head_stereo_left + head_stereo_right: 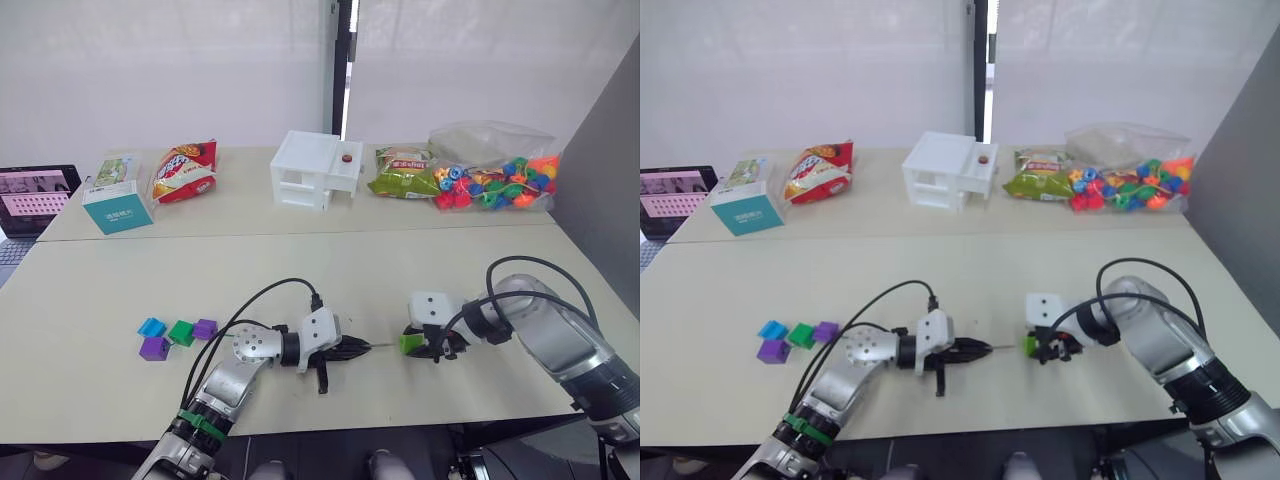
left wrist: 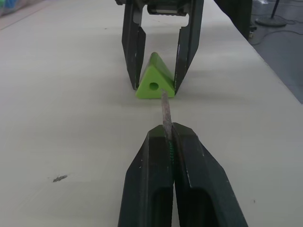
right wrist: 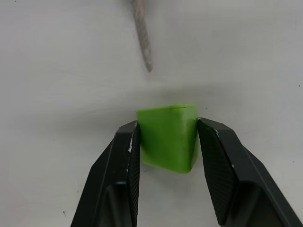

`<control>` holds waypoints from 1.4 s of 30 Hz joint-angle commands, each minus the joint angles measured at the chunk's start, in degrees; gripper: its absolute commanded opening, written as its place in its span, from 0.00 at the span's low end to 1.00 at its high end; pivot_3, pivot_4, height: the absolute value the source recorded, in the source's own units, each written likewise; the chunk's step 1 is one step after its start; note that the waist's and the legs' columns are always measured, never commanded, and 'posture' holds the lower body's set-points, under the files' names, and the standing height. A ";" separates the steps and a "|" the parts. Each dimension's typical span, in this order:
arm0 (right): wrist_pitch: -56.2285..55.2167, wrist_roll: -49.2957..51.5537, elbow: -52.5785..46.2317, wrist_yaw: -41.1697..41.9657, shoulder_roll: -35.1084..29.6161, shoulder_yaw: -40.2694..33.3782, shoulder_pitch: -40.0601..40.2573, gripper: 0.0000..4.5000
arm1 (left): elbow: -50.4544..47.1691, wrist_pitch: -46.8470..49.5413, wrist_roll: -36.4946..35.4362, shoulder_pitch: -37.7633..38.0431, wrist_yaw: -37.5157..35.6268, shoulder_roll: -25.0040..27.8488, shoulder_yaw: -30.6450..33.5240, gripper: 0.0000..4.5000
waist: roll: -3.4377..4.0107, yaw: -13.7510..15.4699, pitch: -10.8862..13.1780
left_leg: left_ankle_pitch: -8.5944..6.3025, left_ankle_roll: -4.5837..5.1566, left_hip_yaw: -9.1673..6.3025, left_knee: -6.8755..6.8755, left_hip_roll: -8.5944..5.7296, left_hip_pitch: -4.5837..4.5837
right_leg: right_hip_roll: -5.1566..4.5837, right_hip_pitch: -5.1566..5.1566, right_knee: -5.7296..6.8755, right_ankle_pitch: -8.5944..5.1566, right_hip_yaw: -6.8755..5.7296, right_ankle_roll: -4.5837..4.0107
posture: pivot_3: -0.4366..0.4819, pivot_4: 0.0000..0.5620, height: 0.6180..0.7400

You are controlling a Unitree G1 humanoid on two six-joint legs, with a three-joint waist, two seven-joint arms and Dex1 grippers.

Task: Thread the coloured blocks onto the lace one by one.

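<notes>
Lower centre of head view: left gripper (image 1: pixel 345 349) fingers clamped together on the lace (image 2: pixel 166 111) tip; right gripper (image 1: pixel 428 346) fingers clamped on the light green block (image 2: pixel 155 83), resting on the desk (image 1: pixel 330 270). Tip sits beside the hole, slightly off-line; pushing now likely jams against the face or tips the block.

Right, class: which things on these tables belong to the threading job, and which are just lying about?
Job:
light green block in right gripper
lace tip in left gripper
four blocks

Lying about:
bag of beads
snack bags
white box
teal carton
</notes>
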 commanded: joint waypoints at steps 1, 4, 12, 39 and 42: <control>1.28 -1.06 -1.79 -0.03 0.16 0.84 0.57 0.29 | 1.65 -1.71 0.72 -1.74 0.00 -1.01 -0.31 0.00 | 0.00 0.01 0.00 | 0.00 0.00 0.00 0.00 0.00 0.00 | 0.00 0.00 0.00 0.00 0.00 0.00 | 0.48 0.27 1.00; 1.92 -1.10 -2.71 -0.10 0.35 0.94 1.12 0.29 | 2.82 -2.18 1.01 -2.10 -0.02 -1.67 -0.37 0.00 | 0.00 -0.02 0.00 | 0.00 0.00 0.00 -0.01 0.00 -0.01 | 0.00 0.00 -0.01 0.00 0.00 0.00 | 0.48 0.27 1.00; 1.61 -1.40 -3.83 0.22 0.75 0.92 1.25 0.29 | 5.27 -3.10 2.03 -3.05 0.21 -2.17 -0.46 0.00 | 0.00 -0.01 0.00 | 0.00 0.00 -0.01 -0.01 0.00 0.00 | 0.00 0.00 -0.01 0.00 0.00 0.00 | 0.48 0.27 1.00; 2.63 -1.74 -5.34 -1.05 1.56 0.28 2.30 0.29 | 13.69 -3.22 5.20 -9.24 1.14 -11.22 -2.56 0.22 | -0.02 0.81 -0.02 | 0.00 0.00 -0.01 0.07 -0.04 0.00 | -0.01 0.08 -0.03 0.01 0.00 0.02 | 0.48 0.27 1.00; 2.74 -1.79 -5.40 -1.24 1.65 0.34 2.54 0.29 | 12.01 -2.27 6.20 -8.59 1.60 -10.29 -2.81 0.44 | -0.02 0.81 -0.02 | 0.00 0.00 -0.01 0.06 -0.04 0.01 | -0.01 0.08 -0.01 0.01 0.00 0.03 | 0.48 0.27 1.00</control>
